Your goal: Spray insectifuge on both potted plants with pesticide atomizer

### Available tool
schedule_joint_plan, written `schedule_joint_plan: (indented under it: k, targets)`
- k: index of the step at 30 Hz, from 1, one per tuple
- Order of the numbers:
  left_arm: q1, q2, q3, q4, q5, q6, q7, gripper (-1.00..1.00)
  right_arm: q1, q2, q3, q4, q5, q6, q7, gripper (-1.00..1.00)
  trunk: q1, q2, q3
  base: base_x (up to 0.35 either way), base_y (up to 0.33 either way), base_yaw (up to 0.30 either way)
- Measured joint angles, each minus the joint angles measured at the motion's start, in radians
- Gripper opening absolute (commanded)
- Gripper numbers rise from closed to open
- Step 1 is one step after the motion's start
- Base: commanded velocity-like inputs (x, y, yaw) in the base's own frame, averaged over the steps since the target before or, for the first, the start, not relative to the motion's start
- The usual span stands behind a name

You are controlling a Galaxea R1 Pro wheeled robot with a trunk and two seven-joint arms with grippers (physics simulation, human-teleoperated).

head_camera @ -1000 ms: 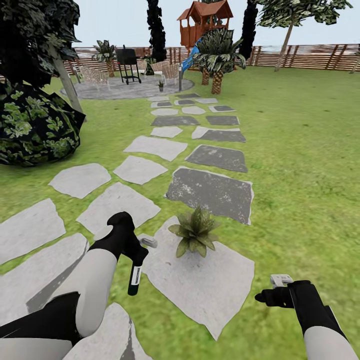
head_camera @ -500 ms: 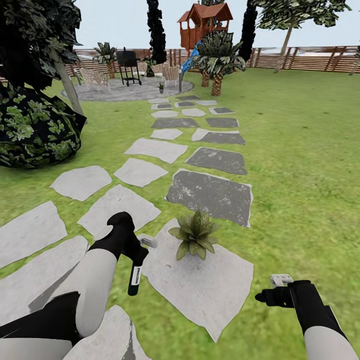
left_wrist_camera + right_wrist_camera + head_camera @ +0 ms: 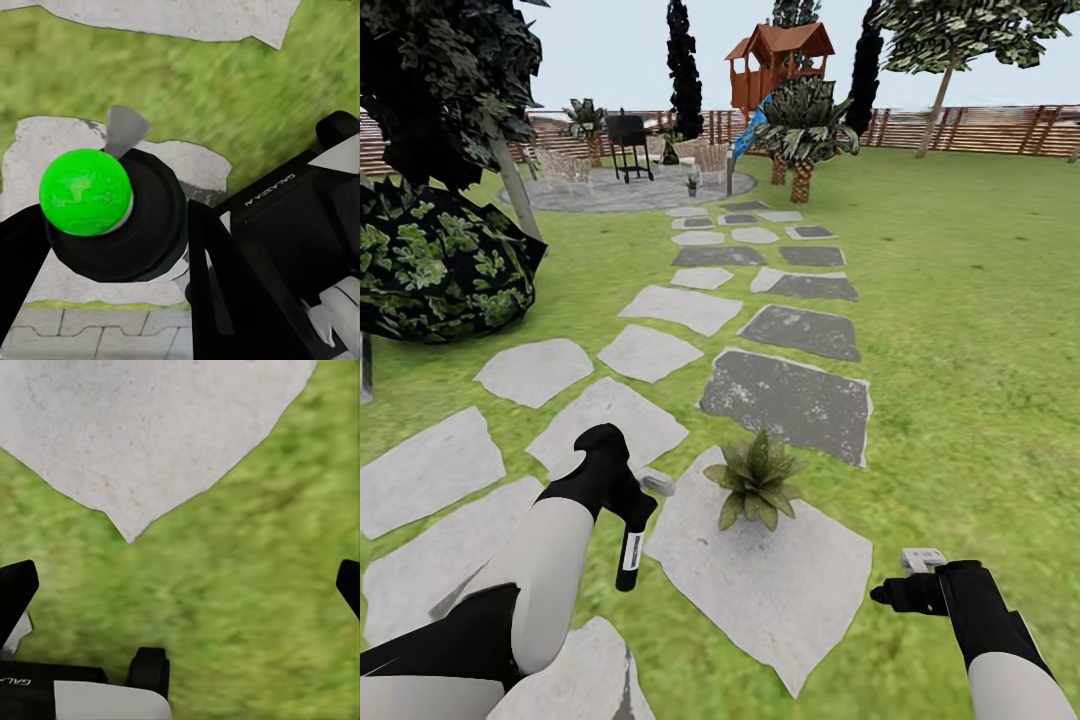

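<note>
The whole head view has shifted since a second ago: the camera has moved, so the bush (image 3: 435, 265) and stepping stones (image 3: 785, 395) sit slightly elsewhere in frame, while the arms keep the same pose. At left, the left gripper (image 3: 622, 497) stays clamped around the pesticide atomizer (image 3: 629, 555), which is hidden by the hand here, with the potted plant (image 3: 757, 480) just beside it on a pale stone (image 3: 780, 590). The left wrist view adds the atomizer's black top with a green ball (image 3: 85, 191), over a pale stone. At right, the right gripper (image 3: 900, 592) hovers over lawn (image 3: 960, 350); the right wrist view shows its fingertips (image 3: 15, 589) spread wide, holding nothing
</note>
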Motion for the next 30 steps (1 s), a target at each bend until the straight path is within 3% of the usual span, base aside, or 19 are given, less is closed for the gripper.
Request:
schedule_joint_plan:
  k: [19, 30]
  targets:
    - [0.0, 0.0, -0.001, 0.0, 0.001, -0.001, 0.0, -1.0, 0.0, 0.0, 0.004, -0.001, 0.0, 0.001, 0.001, 1.0, -0.073, 0.133, 0.067, 0.0, 0.0, 0.0]
    - [-0.001, 0.0, 0.0, -0.004, 0.0, -0.002, 0.001, -1.0, 0.0, 0.003, 0.003, 0.001, -0.002, 0.0, -0.002, 1.0, -0.073, 0.133, 0.067, 0.0, 0.0, 0.0]
